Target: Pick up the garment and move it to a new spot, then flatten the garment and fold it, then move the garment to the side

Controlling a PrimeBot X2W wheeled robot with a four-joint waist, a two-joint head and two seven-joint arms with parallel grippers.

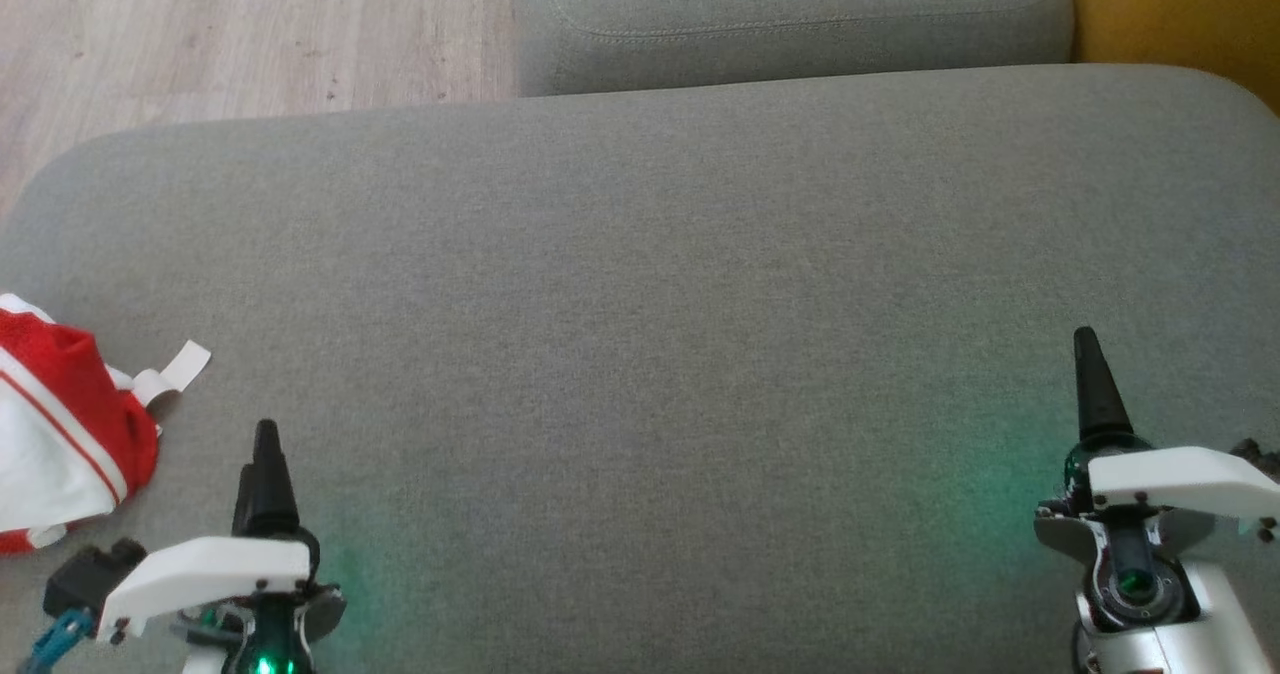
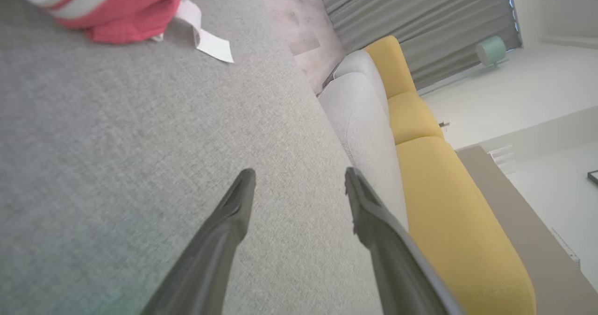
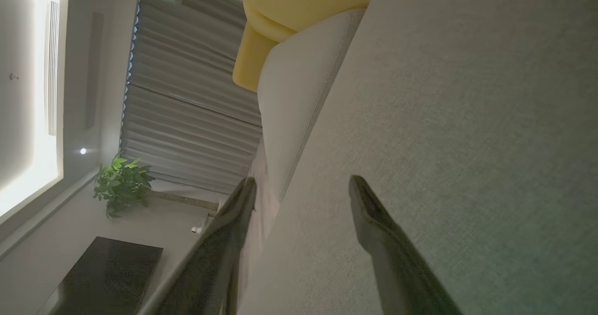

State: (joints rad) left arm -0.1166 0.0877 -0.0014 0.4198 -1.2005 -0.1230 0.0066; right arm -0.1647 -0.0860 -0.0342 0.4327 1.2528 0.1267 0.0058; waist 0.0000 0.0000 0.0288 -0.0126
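Observation:
The garment (image 1: 60,424), red and white with a white strap, lies bunched at the left edge of the grey cushion (image 1: 640,304); the left wrist view shows the garment (image 2: 103,6) at its top left. My left gripper (image 1: 262,454) hovers over the cushion just right of the garment, apart from it, its fingers spread and nothing between them (image 2: 299,179). At the lower right my right gripper (image 1: 1090,364) is open too, over bare grey fabric (image 3: 301,184).
A second grey cushion (image 1: 790,14) sits beyond the big one, with wooden floor (image 1: 240,34) at the far left and a yellow sofa part (image 1: 1180,9) at the far right. Curtains (image 2: 420,20) hang behind the sofa.

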